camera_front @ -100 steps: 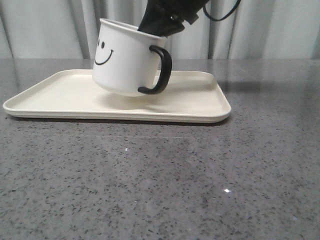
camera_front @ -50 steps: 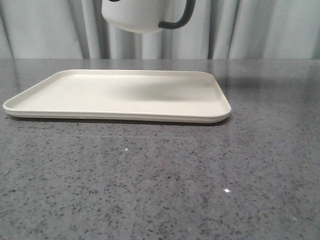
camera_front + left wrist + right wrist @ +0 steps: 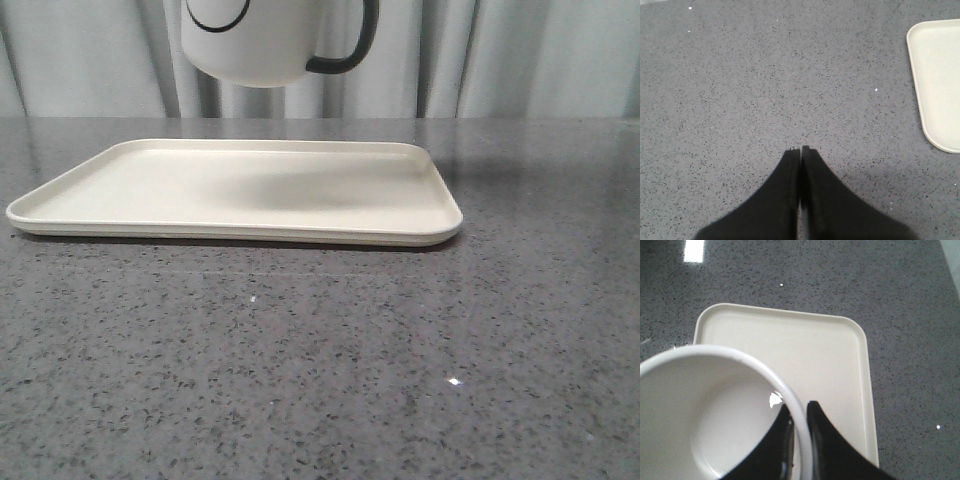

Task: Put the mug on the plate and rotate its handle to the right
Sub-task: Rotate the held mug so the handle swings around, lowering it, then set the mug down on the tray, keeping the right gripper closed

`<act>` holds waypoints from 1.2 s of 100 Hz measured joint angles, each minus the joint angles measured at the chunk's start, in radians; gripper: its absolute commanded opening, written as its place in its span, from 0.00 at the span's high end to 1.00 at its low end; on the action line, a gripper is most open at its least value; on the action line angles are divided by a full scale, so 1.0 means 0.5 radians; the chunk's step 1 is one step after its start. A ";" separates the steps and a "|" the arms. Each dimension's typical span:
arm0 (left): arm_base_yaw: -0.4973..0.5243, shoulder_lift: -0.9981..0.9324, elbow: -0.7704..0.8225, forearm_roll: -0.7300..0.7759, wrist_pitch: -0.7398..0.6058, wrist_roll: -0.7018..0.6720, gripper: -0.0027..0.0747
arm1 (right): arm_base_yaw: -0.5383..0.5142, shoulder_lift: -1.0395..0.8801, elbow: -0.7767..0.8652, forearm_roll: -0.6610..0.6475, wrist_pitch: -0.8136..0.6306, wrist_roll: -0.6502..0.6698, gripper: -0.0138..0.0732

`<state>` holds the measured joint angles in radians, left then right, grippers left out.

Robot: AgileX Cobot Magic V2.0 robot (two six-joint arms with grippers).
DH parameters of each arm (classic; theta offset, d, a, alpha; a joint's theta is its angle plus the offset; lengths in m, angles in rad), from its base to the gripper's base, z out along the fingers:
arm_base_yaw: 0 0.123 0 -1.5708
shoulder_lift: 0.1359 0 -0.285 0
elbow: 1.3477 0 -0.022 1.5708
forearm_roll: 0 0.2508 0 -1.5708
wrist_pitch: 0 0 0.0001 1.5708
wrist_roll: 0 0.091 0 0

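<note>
Bench (image 3: 400, 350) of grey speckled stone carries the plate (image 3: 150, 200), which lies directly beneath the right hand (image 3: 799, 412). Mug (image 3: 250, 40), hanging well clear above the plate, is gripped by its rim: one finger inside the wall, one outside, a hold that leaves the base free for setting down. Handle (image 3: 350, 50) points toward the robot's right. Left hand (image 3: 800, 152), clenched on nothing, idles over bare bench beside the plate.

white mug (image 3: 250, 45) – black handle (image 3: 350, 55), cream plate (image 3: 240, 190)
</note>
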<state>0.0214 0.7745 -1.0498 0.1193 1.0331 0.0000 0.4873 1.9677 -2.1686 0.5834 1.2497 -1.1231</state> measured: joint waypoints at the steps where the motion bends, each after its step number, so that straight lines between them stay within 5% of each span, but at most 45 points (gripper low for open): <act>1: 0.000 0.000 0.000 0.000 0.000 0.000 0.99 | 0.010 0.000 0.000 -0.016 0.000 0.000 0.92; 43: 0.000 0.000 0.000 -0.004 0.000 0.000 0.99 | 0.216 0.000 0.201 -0.375 0.000 -0.100 0.92; 120: 0.000 0.000 0.000 -0.004 0.000 0.000 0.99 | 0.216 0.154 0.221 -0.299 -0.006 -0.262 0.92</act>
<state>0.0214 0.7745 -1.0498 0.1172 1.0331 0.0000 0.5951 2.0447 -2.0579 0.4337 1.2465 -1.2542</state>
